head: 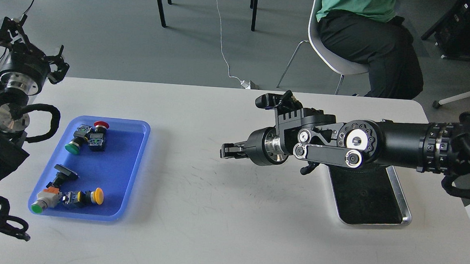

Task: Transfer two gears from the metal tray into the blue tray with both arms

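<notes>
The blue tray (134,170) lies at the table's left and holds several coloured-cap push-button switches (85,137). The metal tray (404,203) lies at the right, its far part hidden under my right arm. I make out no gear on its dark floor, only a faint speck (364,193). My right gripper (227,151) is stretched out over the middle of the table, between the two trays, with its dark fingers close together. I cannot tell whether it holds a gear. My left gripper (32,44) is raised beyond the table's far left corner, fingers spread, empty.
A seated person on a white chair (333,60) is behind the table's far right edge. Table legs (160,3) and a white cable (224,45) are on the floor beyond. The white table (229,229) has a scuffed middle.
</notes>
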Controlling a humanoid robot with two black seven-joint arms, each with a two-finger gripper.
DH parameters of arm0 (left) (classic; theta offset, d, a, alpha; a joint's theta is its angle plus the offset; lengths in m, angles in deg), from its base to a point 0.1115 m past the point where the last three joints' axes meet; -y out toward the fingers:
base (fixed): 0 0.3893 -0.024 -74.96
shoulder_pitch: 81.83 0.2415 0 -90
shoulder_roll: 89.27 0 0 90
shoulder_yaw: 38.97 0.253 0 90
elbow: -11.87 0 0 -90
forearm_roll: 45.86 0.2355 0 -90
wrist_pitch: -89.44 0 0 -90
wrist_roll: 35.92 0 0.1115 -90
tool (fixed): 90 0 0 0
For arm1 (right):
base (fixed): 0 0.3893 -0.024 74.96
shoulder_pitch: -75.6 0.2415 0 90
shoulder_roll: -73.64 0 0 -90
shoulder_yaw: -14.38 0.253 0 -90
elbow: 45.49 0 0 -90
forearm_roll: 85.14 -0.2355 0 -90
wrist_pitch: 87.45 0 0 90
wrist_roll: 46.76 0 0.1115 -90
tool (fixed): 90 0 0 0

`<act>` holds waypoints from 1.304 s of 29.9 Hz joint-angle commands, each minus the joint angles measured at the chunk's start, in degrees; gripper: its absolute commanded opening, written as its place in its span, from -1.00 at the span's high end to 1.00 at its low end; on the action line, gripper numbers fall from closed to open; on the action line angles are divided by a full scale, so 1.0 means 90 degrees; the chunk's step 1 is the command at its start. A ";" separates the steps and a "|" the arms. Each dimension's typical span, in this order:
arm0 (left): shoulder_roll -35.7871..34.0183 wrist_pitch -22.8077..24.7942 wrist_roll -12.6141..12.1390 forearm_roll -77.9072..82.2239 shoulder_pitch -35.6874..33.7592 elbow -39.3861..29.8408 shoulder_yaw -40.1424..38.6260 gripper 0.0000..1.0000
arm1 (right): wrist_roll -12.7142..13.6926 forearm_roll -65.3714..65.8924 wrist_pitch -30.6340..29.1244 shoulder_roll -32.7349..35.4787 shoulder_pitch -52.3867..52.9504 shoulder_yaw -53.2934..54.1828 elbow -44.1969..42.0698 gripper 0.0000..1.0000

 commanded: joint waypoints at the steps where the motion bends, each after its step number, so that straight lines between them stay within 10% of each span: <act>1: 0.0001 0.0000 0.0000 0.0001 0.0002 0.0000 0.0001 -0.98 | -0.0042 -0.0060 0.0065 -0.0190 -0.0282 0.0042 -0.0417 0.97; 39: 0.0050 0.0000 0.0000 0.0010 0.0002 0.0000 0.0001 -0.98 | -0.0432 -0.1701 0.0066 -0.0190 -0.1484 0.0803 -0.0321 0.85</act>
